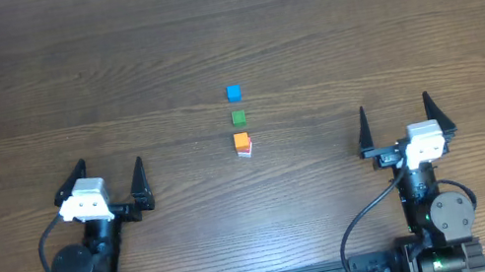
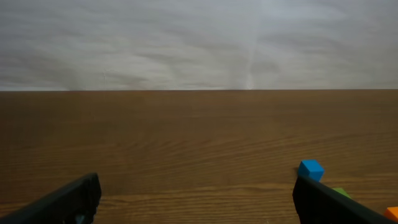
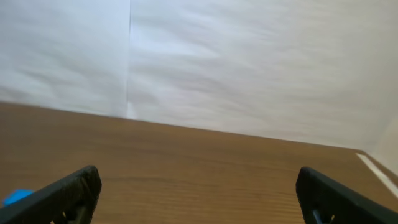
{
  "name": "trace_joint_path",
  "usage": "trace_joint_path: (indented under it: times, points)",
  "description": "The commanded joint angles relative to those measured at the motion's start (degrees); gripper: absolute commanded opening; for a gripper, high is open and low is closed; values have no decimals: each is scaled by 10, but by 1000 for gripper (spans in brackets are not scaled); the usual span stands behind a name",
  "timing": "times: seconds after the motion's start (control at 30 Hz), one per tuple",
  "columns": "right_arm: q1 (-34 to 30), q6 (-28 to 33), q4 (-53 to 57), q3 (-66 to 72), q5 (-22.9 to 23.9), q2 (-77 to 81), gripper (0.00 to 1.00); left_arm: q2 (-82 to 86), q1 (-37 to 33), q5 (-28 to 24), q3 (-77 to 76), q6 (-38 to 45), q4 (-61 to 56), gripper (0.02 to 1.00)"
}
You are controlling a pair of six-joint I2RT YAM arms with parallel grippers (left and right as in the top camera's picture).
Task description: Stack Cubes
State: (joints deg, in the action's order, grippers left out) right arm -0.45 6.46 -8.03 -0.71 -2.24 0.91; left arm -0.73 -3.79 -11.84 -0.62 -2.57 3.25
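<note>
Three small cubes lie in a short line at the table's middle: a blue cube (image 1: 233,93) farthest from the arms, a green cube (image 1: 237,117) in front of it, and an orange cube (image 1: 241,141) nearest, resting on something white and reddish. My left gripper (image 1: 109,174) stands open at the near left, well apart from the cubes. My right gripper (image 1: 397,117) stands open at the near right, equally far off. The left wrist view catches the blue cube (image 2: 311,169), a sliver of the green cube (image 2: 341,192) and the orange cube (image 2: 392,213). The blue cube (image 3: 17,197) peeks beside the right gripper's finger.
The brown wooden table (image 1: 225,39) stretches bare around the cubes. A pale wall (image 2: 199,43) stands past its far edge. Both arm bases sit along the near edge.
</note>
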Motion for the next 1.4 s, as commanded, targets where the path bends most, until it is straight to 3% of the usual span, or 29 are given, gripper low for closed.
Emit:
trace_joint_path:
  times: [0.03, 0.23, 0.37, 0.6, 0.73, 0.9, 1.13, 1.27, 1.4]
  points:
    - [-3, -74, -3, -49, -7, 2, 991, 5, -3, -7, 3, 9, 0, 998]
    - [-3, -78, 7, -191, -9, 124, 991, 5, -3, -7, 3, 9, 0, 998]
    - [-3, -115, 45, -315, -14, 271, 993, 5, -3, -7, 3, 9, 0, 998]
    - [-2, -179, 187, -535, -16, 504, 993, 5, -3, -7, 3, 9, 0, 993]
    - [1, -178, 275, -649, -66, 647, 991, 5, -3, -7, 3, 9, 0, 998]
    - [57, -191, 366, -762, -69, 826, 993, 5, -3, -7, 3, 9, 0, 1000]
    - [154, -209, 470, -848, 3, 949, 991, 5, -3, -7, 3, 9, 0, 996]
    - [219, -262, 554, -912, 63, 1017, 993, 5, -3, -7, 3, 9, 0, 996]
    - [256, -293, 594, -953, 69, 1068, 991, 5, -3, -7, 3, 9, 0, 1000]
